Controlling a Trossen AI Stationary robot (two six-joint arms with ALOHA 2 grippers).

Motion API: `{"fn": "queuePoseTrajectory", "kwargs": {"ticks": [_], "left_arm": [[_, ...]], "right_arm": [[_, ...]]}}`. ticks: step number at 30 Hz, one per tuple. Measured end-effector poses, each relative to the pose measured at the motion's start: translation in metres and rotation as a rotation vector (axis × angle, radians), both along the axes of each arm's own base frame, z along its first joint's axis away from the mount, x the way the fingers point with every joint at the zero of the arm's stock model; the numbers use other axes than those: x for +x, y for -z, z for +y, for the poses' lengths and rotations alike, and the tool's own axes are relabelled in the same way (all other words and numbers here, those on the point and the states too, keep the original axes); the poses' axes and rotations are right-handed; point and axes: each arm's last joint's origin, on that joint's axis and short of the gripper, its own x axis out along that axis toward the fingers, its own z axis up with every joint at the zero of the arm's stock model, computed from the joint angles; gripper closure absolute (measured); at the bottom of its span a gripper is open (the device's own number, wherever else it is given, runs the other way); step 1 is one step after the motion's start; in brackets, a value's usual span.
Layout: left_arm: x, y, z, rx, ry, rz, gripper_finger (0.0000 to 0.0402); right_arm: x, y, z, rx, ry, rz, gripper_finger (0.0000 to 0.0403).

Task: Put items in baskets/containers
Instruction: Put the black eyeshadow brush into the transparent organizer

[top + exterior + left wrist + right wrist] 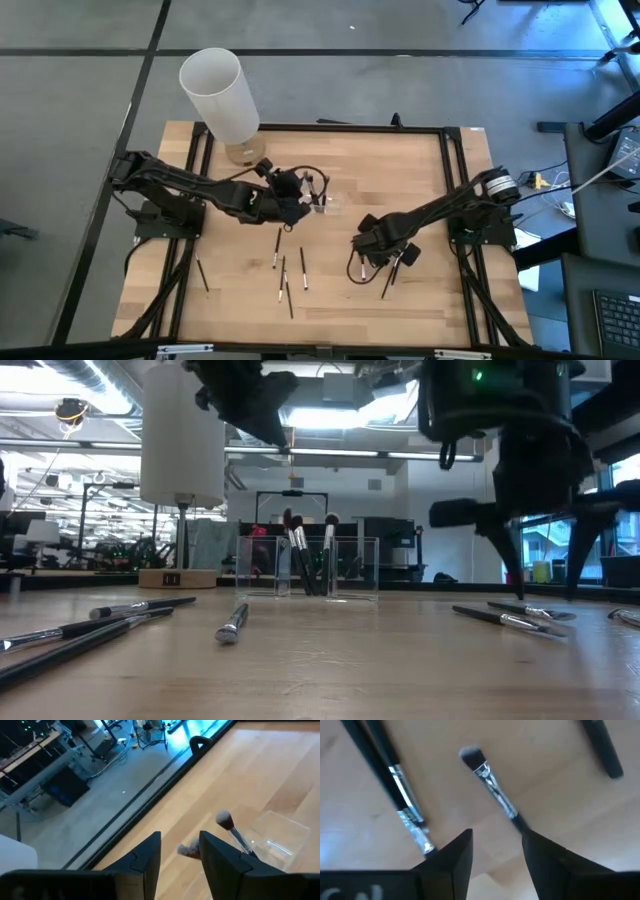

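Observation:
The clear organizer point(330, 205) point(345, 568) point(280, 836) stands near the table's middle, with a few brushes point(300, 555) upright inside; several fluffy tips show above its wall. My left gripper point(303, 200) point(180, 837) hovers open and empty just left of it, high above the table in the low view. My right gripper point(388, 262) point(497, 832) point(545, 582) points down, open, low over the table's right side. A silver-ferruled brush point(490, 785) lies on the wood with its handle running in between the fingers. A second brush point(405, 805) lies beside it.
A tall white cylinder point(220, 95) point(182, 435) stands at the far left corner. Several loose brushes point(285, 275) point(232, 622) lie near the table's near middle, one stick point(203, 275) farther left, and others point(510, 620) under the right arm. Black frame rails point(450, 128) edge the table.

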Motion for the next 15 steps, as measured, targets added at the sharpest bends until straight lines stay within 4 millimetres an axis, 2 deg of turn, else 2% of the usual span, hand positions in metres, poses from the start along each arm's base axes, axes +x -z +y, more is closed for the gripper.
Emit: {"fn": "queuePoseTrajectory", "kwargs": {"ticks": [7,15], "left_arm": [[-0.005,-0.007,-0.005,0.007,0.016,-0.022,0.0272],[-0.006,-0.015,-0.007,0.022,0.023,-0.059,0.0272]], "right_arm": [[0.003,0.011,-0.001,-0.064,-0.03,0.019,0.0276],[0.007,0.013,0.003,0.014,0.026,-0.006,0.0332]]}}
